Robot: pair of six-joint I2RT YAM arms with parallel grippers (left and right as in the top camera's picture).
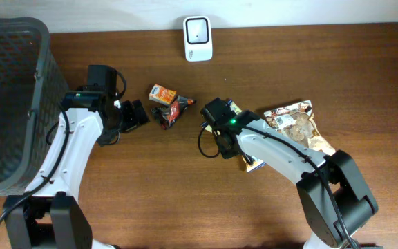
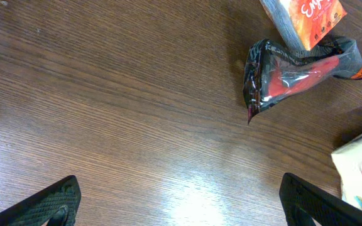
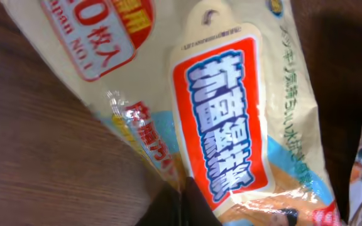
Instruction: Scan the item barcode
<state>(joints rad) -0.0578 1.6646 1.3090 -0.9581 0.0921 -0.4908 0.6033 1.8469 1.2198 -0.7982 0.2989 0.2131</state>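
Clamping the packet in the right gripper, idling the left gripper wide apart, not yet reaching the scanner.

Both arms wore smooth white shells over their long links, the left arm and the right arm alike, joined by rounded black joint housings. Each wrist carried a blocky black housing with a small green light glowing on it. Thin black cables ran along the white links, and one loose loop hung beside the right wrist. The left gripper had matte black fingers, finely ribbed and tapered. The right gripper showed only dark, narrow finger ends.
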